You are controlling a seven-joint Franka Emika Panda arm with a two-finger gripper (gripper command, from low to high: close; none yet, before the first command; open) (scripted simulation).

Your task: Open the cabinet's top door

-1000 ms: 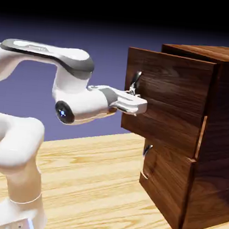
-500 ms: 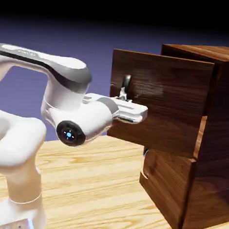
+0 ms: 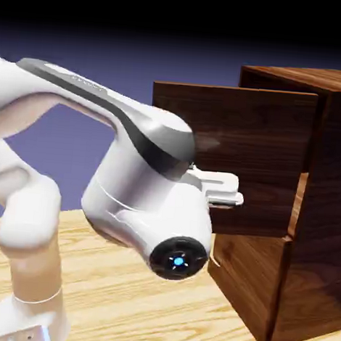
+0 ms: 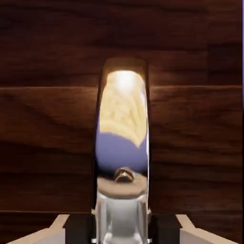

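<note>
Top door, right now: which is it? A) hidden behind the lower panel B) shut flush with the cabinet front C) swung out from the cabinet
C: the top door stands well out from the cabinet in the exterior view, the gripper shut on its handle.

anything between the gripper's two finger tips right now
Yes: the top door's shiny curved handle fills the gap of the gripper, shown in the hand view.
</note>
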